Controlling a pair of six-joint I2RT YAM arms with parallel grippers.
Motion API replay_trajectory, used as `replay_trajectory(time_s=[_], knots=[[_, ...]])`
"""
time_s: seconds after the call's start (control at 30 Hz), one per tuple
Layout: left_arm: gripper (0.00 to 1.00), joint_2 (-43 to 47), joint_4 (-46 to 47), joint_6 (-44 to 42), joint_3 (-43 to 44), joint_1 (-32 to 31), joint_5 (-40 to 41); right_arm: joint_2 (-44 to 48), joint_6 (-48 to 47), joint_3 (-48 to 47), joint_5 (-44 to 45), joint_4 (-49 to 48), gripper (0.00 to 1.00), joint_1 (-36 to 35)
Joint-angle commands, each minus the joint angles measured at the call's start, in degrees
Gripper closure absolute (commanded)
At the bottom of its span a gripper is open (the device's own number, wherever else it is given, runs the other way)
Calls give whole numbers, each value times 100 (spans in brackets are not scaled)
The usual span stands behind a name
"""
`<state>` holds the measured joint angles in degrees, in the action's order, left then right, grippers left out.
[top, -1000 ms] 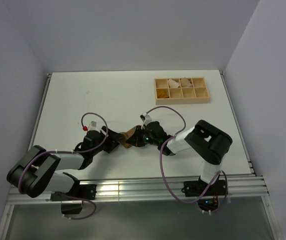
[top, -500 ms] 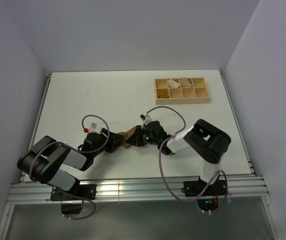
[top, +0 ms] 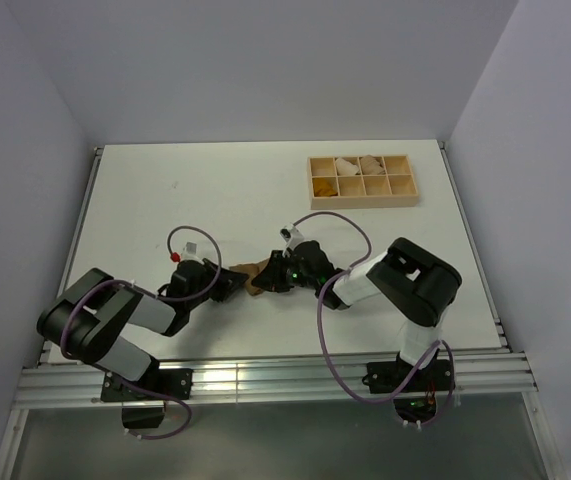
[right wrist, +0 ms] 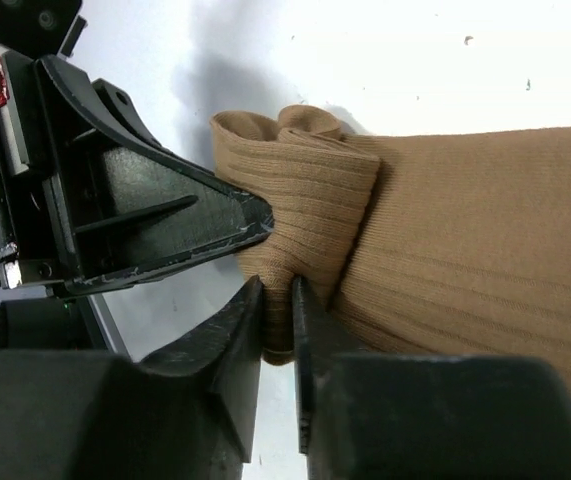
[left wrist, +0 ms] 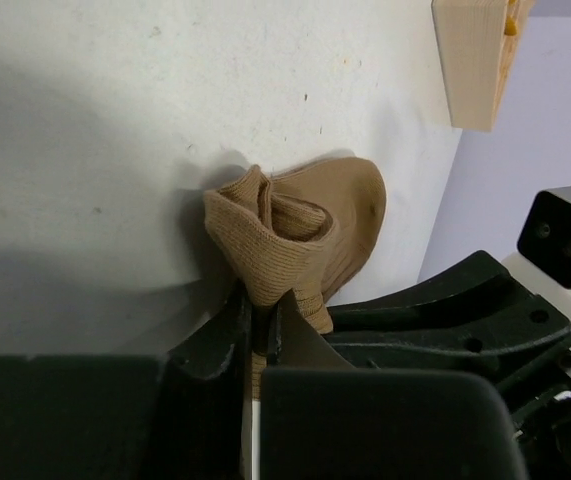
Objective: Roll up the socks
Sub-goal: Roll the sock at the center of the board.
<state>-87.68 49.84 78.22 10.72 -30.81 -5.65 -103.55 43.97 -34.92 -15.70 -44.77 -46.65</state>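
While working the first tuck of the roll, best to keep the bunched end tight and low. Looking at a tan sock [right wrist: 465, 230] lying on the white surface [left wrist: 85, 120] roughly midway between the two arms, well apart from the wooden tray [top: 362, 180] off at the far right, with one end folded over into a small lump and the rest spread out flat on the right arm's side. Got the left fingers [left wrist: 237, 320] squeezed fully together on the edge of that lump, pinching a ridge of ribbed fabric. Got the right fingers [right wrist: 253, 310] nearly together too, with a fold of the same sock caught in the narrow slit, just beside the left tips; can't tell about the strength of that bite. Looks like early days, barely one turn in. To do this bit well: pin the lump with one side, tip it over onto the flat part with the other, and hold some tension to stop any springing open. Don't let go on both sides at once, probably asking for an instant unfold with soft knit like this. Also mind those tips, almost touching, easy to knock together.
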Motion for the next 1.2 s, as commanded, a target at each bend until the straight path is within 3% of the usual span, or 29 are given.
replay_trajectory(time_s=[0.0, 0.1, 0.37, 0.67, 0.8, 1.0, 1.17], knots=[[100, 92, -1475, -491, 289, -22, 107, 238, -265, -147, 76, 372, 72, 33], [100, 355, -2685, -877, 746, -22, 344, 773, -564, -182, 400, 1091, 62, 77], [100, 612, -5474, -1931, 2477, -22, 1074, 1425, -863, -331, 876, 2200, 67, 622], [100, -784, -8091, -2715, 4630, -206, 1926, 845, -740, -551, 358, 2140, 69, 939], [100, -1531, -8605, -2689, 5220, -364, 2156, 968, -775, -455, 287, 1920, 69, 939], [100, -1752, -9062, -2680, 5641, -505, 2550, 1354, -793, 11, 269, 763, 68, 807], [100, -1840, -9414, -2750, 6002, -593, 2630, 1364, -872, -49, 717, 346, 58, 403]])
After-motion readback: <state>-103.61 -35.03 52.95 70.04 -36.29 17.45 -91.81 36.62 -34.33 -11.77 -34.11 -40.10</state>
